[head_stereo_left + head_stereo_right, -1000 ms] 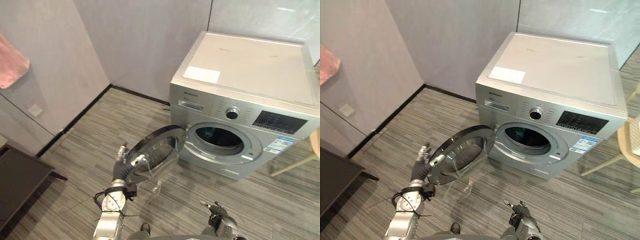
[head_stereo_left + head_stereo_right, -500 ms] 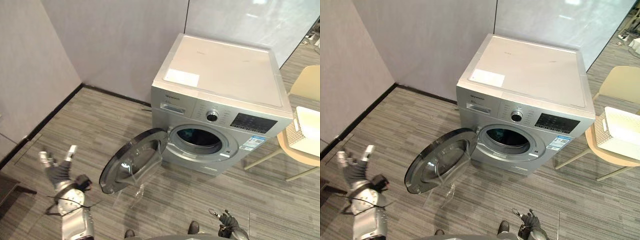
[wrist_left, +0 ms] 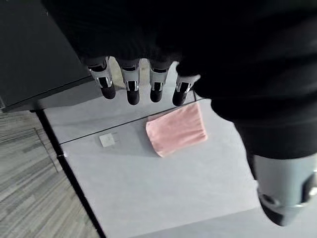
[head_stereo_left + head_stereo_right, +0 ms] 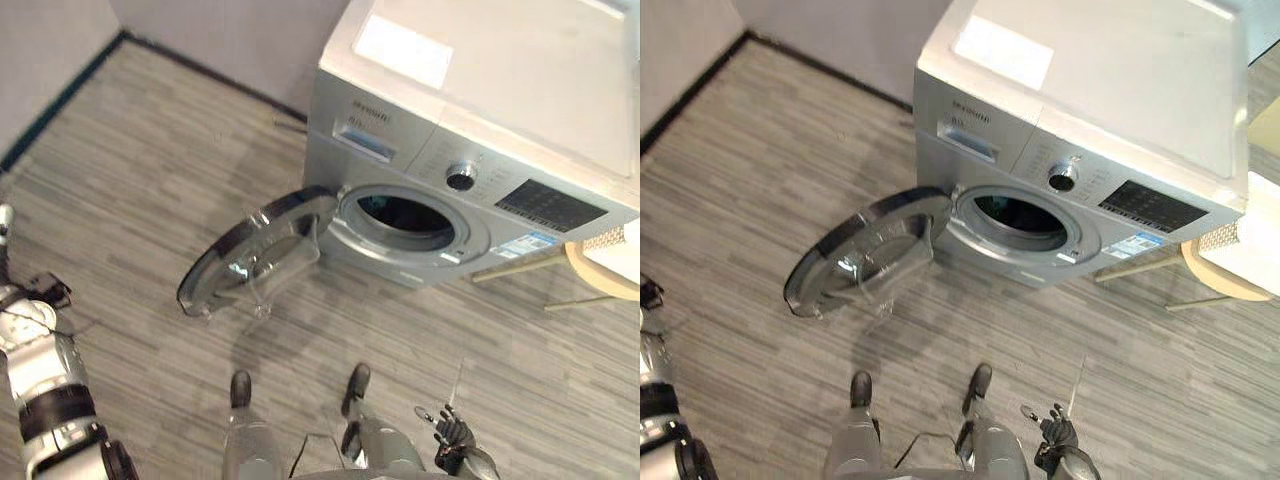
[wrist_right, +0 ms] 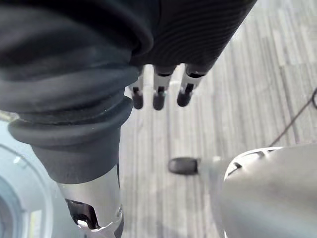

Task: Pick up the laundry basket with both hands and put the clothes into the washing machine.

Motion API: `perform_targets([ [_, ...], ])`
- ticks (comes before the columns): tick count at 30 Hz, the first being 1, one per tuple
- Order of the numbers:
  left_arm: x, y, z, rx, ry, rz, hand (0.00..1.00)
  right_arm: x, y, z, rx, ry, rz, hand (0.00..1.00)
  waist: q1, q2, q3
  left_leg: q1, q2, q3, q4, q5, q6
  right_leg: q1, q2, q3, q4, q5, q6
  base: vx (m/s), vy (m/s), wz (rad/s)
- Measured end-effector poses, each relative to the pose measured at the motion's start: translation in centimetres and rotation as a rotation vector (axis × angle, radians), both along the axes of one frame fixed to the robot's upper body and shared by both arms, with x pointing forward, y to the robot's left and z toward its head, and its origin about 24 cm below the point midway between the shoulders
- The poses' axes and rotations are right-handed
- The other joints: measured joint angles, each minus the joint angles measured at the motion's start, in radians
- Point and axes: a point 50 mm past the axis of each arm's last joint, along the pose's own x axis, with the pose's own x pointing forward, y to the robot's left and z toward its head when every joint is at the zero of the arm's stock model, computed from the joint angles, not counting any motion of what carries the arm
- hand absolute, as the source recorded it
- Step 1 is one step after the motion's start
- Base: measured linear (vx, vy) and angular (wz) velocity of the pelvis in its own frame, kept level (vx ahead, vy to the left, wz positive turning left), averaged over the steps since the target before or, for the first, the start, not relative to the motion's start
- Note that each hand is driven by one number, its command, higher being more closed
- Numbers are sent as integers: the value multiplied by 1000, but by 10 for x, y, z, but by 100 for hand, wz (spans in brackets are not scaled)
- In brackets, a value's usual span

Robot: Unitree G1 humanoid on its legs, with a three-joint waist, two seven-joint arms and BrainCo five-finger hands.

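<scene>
Grey floor runs under everything. 2 hands hang empty with loose, straight fingers: right hand low down, left hand out to the left. Past them the washer has its door wide open (dark inside). Basket sits on a chair beside the washer.

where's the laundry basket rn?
At the far right edge of the eye views: the white laundry basket sits on a beige chair just right of the washing machine, partly cut off by the frame.
</scene>
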Motion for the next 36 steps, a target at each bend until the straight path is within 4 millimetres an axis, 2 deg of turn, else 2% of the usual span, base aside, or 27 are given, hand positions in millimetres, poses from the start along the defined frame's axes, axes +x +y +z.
perform_targets([
  [2,16,-2,-8,-75,16,-39,0,7,3,4,2,-35,15,0,-1,-7,27,-27,8,1,20,-3,0,-22,6,9,0,26,-5,-53,8,-18],
  [4,28,-8,-29,-139,108,-86,0,14,9,8,6,-67,39,0,-2,-11,37,-50,27,10,45,-16,-2,-47,22,33,0,61,-5,-61,16,-32],
  [5,35,-15,-41,-164,172,-127,0,18,13,9,14,-84,44,0,-4,-23,53,-53,33,15,65,-25,-1,-48,27,48,-1,66,-6,-45,23,-26],
  [6,40,-24,-51,-167,219,-159,0,19,16,10,15,-89,55,0,-5,-31,59,-59,34,16,78,-33,-3,-53,28,57,-1,66,-6,-60,19,-25],
  [7,48,-43,-68,-177,280,-227,0,21,19,10,15,-95,73,0,-6,-36,64,-78,33,19,95,-38,-3,-67,26,60,-1,66,-6,-43,3,-16],
  [9,52,-58,-84,-203,323,-272,0,27,21,12,17,-106,85,0,-8,-37,83,-77,32,25,102,-38,-3,-68,24,62,-1,66,-6,-48,0,-10],
  [11,55,-93,-114,-233,404,-370,0,34,23,15,17,-124,97,0,-9,-33,96,-76,30,30,107,-38,-3,-71,22,67,-1,66,-7,-54,1,-9],
  [13,49,-120,-135,-224,448,-415,0,38,23,16,12,-133,100,0,-7,-23,102,-74,23,28,109,-38,-3,-68,17,67,-1,53,-16,-49,6,3],
  [14,47,-128,-140,-208,472,-443,0,39,22,16,9,-132,99,0,-6,-21,103,-74,17,26,109,-37,-4,-66,11,65,-1,44,-14,-57,13,18],
  [15,41,-145,-154,-187,529,-502,0,42,21,17,-2,-132,93,0,-5,-7,105,-73,13,21,107,-35,-6,-60,6,58,-1,44,-14,-41,15,18],
  [16,39,-154,-161,-180,555,-533,0,43,21,18,-3,-134,89,0,-5,-2,104,-72,10,19,107,-34,-7,-57,4,56,-1,43,-14,-47,35,20],
  [18,25,-197,-190,-178,671,-684,0,44,23,17,0,-130,88,0,-7,11,103,-34,-7,13,87,-30,-2,-19,-12,53,0,29,5,-34,50,21],
  [19,22,-210,-196,-178,698,-734,0,43,23,16,0,-122,85,0,-7,12,102,-22,-11,14,83,-29,-2,-8,-17,53,1,25,7,-24,61,16],
  [20,15,-236,-207,-171,747,-839,0,42,23,15,2,-115,76,0,-8,12,97,-1,-21,20,64,-26,2,-1,-28,55,11,14,14,-14,68,8],
  [21,8,-261,-214,-165,782,-947,0,40,25,13,7,-102,63,0,-13,12,85,16,-32,30,41,-19,6,-1,-40,58,18,11,18,-2,70,4],
  [22,4,-273,-218,-163,800,-1001,0,39,27,12,18,-97,54,0,-19,12,77,25,-38,34,27,-13,9,-1,-44,61,20,10,19,15,55,-6],
  [24,-14,-313,-227,-144,859,-1200,0,34,36,8,53,-76,41,0,-41,17,34,78,-49,81,-17,4,11,-1,-54,97,25,11,31,56,34,-35],
  [25,-18,-323,-228,-133,868,-1251,0,32,37,7,56,-69,41,0,-48,23,23,92,-50,95,-23,4,11,0,-54,111,25,13,34,111,25,-56],
  [27,-24,-367,-222,-88,858,-1448,0,26,34,5,50,-52,37,0,-78,54,-2,152,-51,162,-42,0,13,8,-50,170,27,20,35,114,24,-69],
  [28,-23,-378,-218,-74,842,-1490,0,26,32,5,47,-51,37,0,-88,61,-6,166,-50,180,-44,-6,14,6,-47,190,27,21,36,82,20,-93],
  [30,-2,-411,-187,6,731,-1599,0,29,25,8,24,-70,44,0,-136,76,-12,210,-38,280,-33,-41,8,-11,-26,282,26,31,42,67,3,-115],
  [31,7,-417,-177,30,693,-1607,0,30,23,9,18,-73,47,0,-150,76,-12,220,-35,304,-27,-53,2,-16,-19,306,24,32,42,55,-19,-130],
  [32,24,-426,-155,85,617,-1618,0,29,16,10,-3,-77,52,0,-173,83,-17,230,-18,349,-9,-87,-6,-33,-1,355,22,27,49,38,-36,-106],
  [33,34,-428,-143,115,576,-1602,0,27,11,11,-17,-76,52,0,-178,90,-21,233,-15,373,5,-103,-12,-41,9,377,19,26,50,54,-46,-128],
  [34,51,-431,-121,155,494,-1562,0,23,1,10,-44,-62,47,0,-207,102,-25,237,1,410,18,-121,-17,-46,22,413,11,26,50,60,-43,-103],
  [35,66,-428,-102,158,428,-1518,0,16,-9,9,-65,-43,21,0,-234,116,-32,247,11,437,22,-128,-20,-48,35,430,0,29,51,78,-30,-89],
  [36,74,-422,-94,156,401,-1483,0,14,-13,9,-74,-36,2,0,-244,124,-31,258,15,449,19,-127,-19,-48,44,436,1,39,41,102,-30,-63],
])
